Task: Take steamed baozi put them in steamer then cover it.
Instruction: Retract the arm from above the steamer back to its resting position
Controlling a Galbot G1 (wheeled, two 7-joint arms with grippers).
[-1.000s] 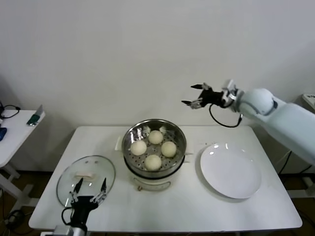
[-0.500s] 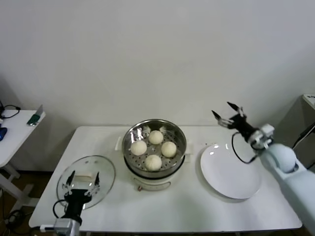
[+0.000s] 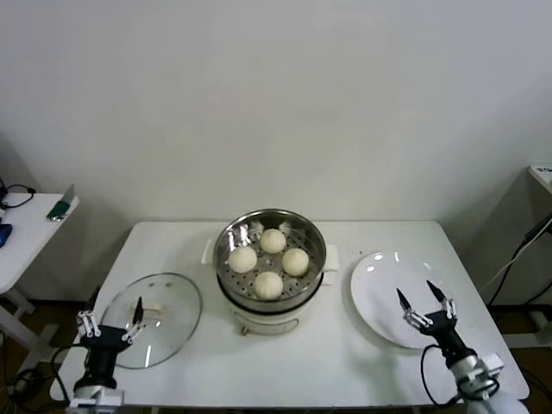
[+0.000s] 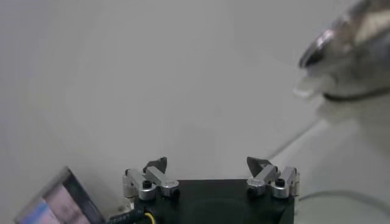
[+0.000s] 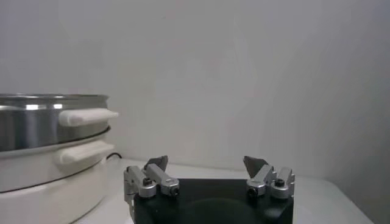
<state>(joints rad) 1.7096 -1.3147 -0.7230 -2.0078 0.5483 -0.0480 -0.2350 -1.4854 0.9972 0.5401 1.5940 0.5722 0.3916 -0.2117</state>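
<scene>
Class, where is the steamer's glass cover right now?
In the head view, the cover lies flat on the table, left of the steamer, with the left gripper open at its near-left edge.

- The four steamed baozi (image 3: 270, 261) are smooth cream-white with no markings.
- The steamer (image 3: 271, 263) has a shiny silver steel wall, a silver tray dotted with small dark holes, and a white base with white side handles (image 5: 87, 115).
- The cover (image 3: 152, 320) is clear glass with a thin silver rim and a white bar handle.
- The plate (image 3: 404, 298) is plain glossy white.
- The table (image 3: 285, 366) is plain white; the wall behind is off-white.
- The left gripper (image 3: 109, 328) has silver knuckles, dark fingertips and a black body.
- The right gripper (image 3: 425, 301) shows the same silver and black, with dark pointed tips.
</scene>
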